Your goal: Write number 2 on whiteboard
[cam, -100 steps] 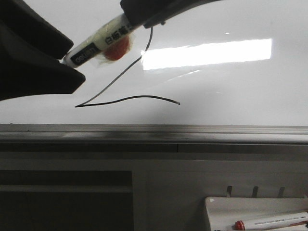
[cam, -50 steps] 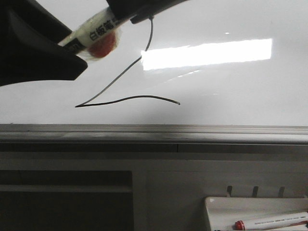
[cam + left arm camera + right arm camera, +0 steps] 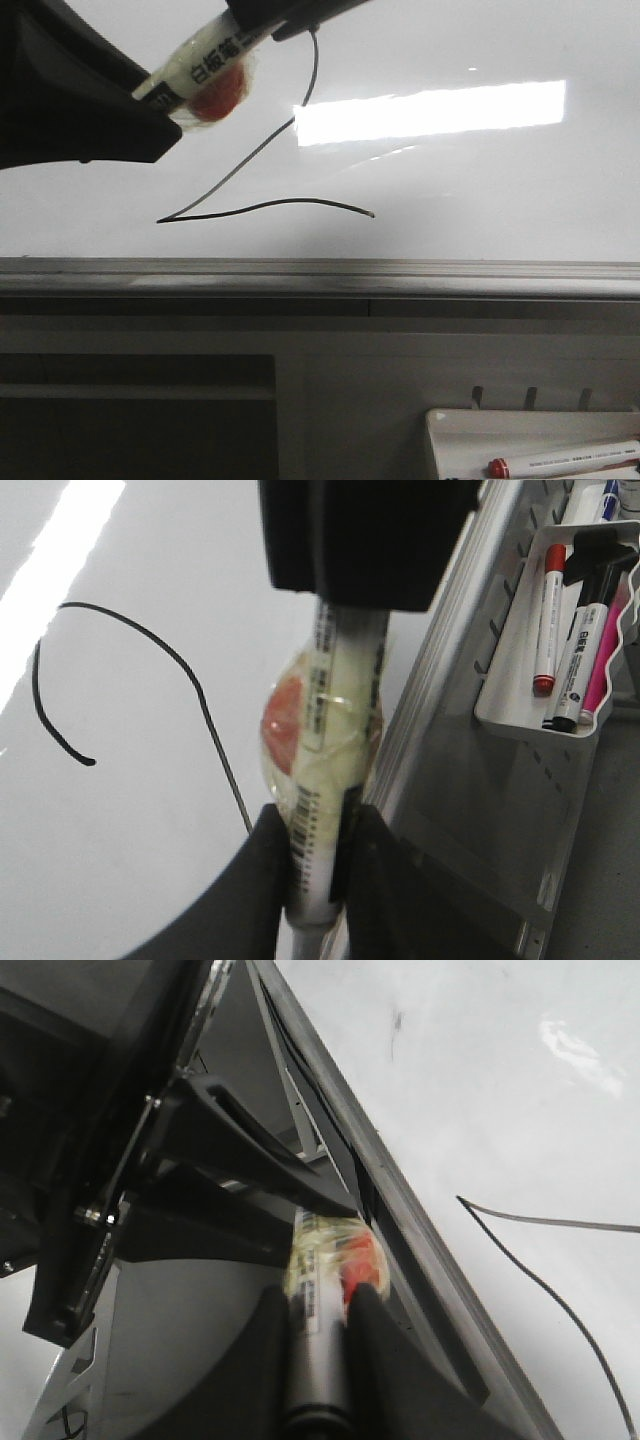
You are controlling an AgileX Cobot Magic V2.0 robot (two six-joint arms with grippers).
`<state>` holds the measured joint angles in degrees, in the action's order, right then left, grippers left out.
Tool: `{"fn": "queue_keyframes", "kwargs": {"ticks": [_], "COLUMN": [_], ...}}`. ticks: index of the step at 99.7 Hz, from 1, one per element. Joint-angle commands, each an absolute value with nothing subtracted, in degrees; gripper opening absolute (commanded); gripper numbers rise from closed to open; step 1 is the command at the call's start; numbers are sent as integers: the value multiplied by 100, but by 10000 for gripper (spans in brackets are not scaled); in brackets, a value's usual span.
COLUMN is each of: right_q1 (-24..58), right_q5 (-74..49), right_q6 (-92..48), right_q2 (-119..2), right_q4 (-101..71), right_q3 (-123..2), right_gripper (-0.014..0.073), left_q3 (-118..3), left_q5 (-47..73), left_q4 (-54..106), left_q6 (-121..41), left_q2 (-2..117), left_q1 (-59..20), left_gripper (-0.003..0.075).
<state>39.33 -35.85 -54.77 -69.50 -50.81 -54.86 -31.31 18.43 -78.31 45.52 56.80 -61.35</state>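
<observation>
Leftmost in the front view, the left gripper (image 3: pixel 150 105) is a dark mass cut off by the frame edge, its jaws clamped on the lower end of a white marker (image 3: pixel 205 68) wrapped in clear tape with a red blob under the wrap. The marker slants up to the right, where the right gripper (image 3: pixel 262 22) is clamped on its upper end; most of that gripper is out of frame. The two arms and the marker cover the top of the number 2 (image 3: pixel 265 180), so only part of its curve, the long diagonal and the wavy base stroke show. The figure sits on the left half of the whiteboard (image 3: pixel 480 190), just left of a bright rectangular reflection (image 3: pixel 430 110). Below runs the grey edge rail (image 3: pixel 320 275), and at the lower right a small white tray (image 3: pixel 450 430) holds a red-capped marker (image 3: pixel 560 460), partly cut off.

The left wrist view shows the curved top of the figure (image 3: pixel 130 670) beside the fingers (image 3: pixel 265 870) pinching the marker (image 3: pixel 325 740), and a tray of several markers (image 3: pixel 565 630). Whether the marker's tip touches the board cannot be made out.
</observation>
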Motion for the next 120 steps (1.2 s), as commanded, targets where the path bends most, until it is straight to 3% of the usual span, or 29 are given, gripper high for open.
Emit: {"fn": "queue_keyframes", "kwargs": {"ticks": [1, 6, 11, 16, 26, 30, 50, 67, 95, 120], "right_q1": [3931, 3931, 3931, 3931, 3931, 3931, 3920, 3920, 3920, 3920], "right_q5": [-3437, -3385, -3376, -3347, -2821, -2539, -1418, -1421, -1570, -1570], "right_q6": [-5488, -5488, -5498, -5498, -5498, -5498, -5498, -5498, -5498, -5498], "right_q2": [-6848, -6848, -6848, -6848, -6836, -6811, -6559, -6451, -6451, -6451], "right_q4": [-5371, -5371, -5371, -5359, -5359, -5334, -5309, -5309, -5309, -5309], "right_q3": [-5655, -5676, -5704, -5761, -5802, -5802, -5802, -5802, -5802, -5802], "right_gripper": [-66, -39, 43, 188, 565, 661, 640, 640, 640, 640], "left_q3": [-3323, -3323, -3323, -3323, -3323, -3323, -3323, -3323, -3323, -3323], "left_q5": [1844, 1844, 1844, 1877, 2207, 2464, 4098, 3083, 686, -170], "left_q4": [-7852, -7852, -7829, -7800, -7872, -7995, -8381, -8299, -8299, -8473], "left_q6": [4708, 4708, 4723, 4847, 5476, 5842, 8775, 9757, 10348, 10348], "left_q2": [5618, 5618, 5618, 5618, 5618, 5618, 5618, 5686, 5920, 6501], "left_q1": [-6168, -6168, -6168, -6168, -6168, -6168, -6113, -5425, -3397, -2453], "left_gripper": [-20, -20, -20, -20, -20, -20, -20, -20, -20, -20]}}
